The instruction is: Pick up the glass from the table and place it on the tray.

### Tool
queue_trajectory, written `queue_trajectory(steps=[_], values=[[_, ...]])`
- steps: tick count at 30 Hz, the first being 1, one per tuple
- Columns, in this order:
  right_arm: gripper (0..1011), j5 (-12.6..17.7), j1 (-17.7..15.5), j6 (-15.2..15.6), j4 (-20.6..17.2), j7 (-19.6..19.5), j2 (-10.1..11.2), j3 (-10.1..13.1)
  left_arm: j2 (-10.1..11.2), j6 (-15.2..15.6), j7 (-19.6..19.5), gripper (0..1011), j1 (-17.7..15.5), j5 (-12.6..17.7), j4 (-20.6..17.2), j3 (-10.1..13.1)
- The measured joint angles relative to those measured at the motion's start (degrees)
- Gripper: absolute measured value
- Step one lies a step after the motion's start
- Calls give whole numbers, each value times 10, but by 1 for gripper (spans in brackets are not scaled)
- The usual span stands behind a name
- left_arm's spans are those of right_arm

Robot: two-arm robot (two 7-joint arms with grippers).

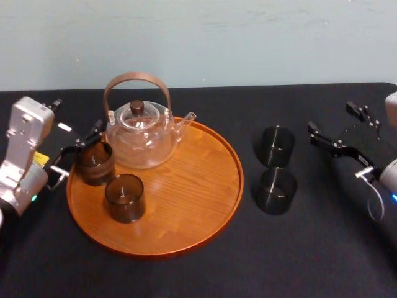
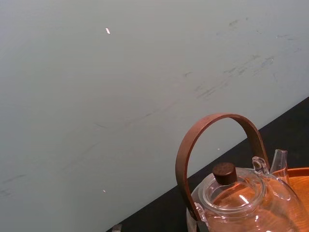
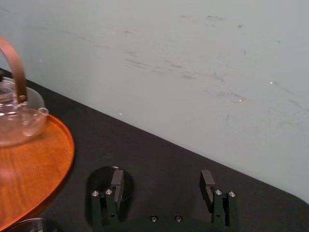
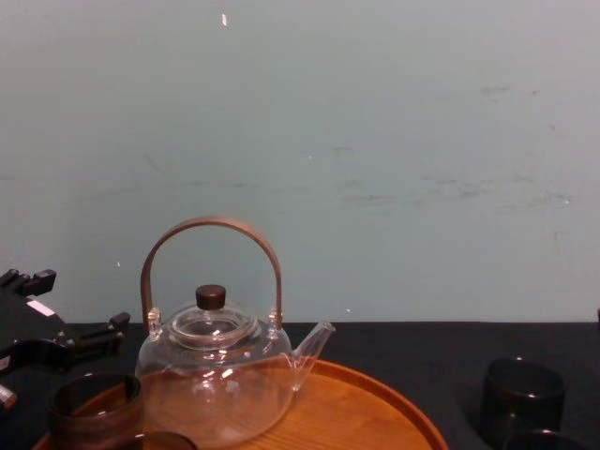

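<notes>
The round orange-brown tray (image 1: 198,205) holds a glass teapot (image 1: 139,136) and two dark glasses. One glass (image 1: 95,162) stands at the tray's left rim, the other (image 1: 124,197) nearer the front. My left gripper (image 1: 74,155) is open, its fingertips just left of the rim glass, apart from it. Two more dark glasses (image 1: 275,146) (image 1: 276,190) stand on the black table right of the tray. My right gripper (image 1: 335,124) (image 3: 161,186) is open and empty, right of the far table glass (image 3: 99,176).
The table top (image 1: 322,248) is black cloth and ends at a pale wall (image 1: 248,37) behind. The teapot's brown handle (image 4: 211,225) arches high over its lid. Bare cloth lies in front of the tray and the table glasses.
</notes>
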Motion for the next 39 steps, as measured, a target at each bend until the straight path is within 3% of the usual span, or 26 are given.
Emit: queue_trajectory(steps=[11, 20, 29, 39], values=[[1002, 37, -71, 36, -69, 48, 39, 35, 0, 0, 0, 1001, 0, 0, 0, 0], [1002, 42, -109, 45, -95, 104, 74, 48, 0, 0, 0, 1001, 0, 0, 0, 0], [1002, 40, -130, 54, -108, 160, 101, 51, 0, 0, 0, 1001, 0, 0, 0, 0], [1002, 28, -131, 61, -111, 202, 105, 45, 0, 0, 0, 1001, 0, 0, 0, 0]])
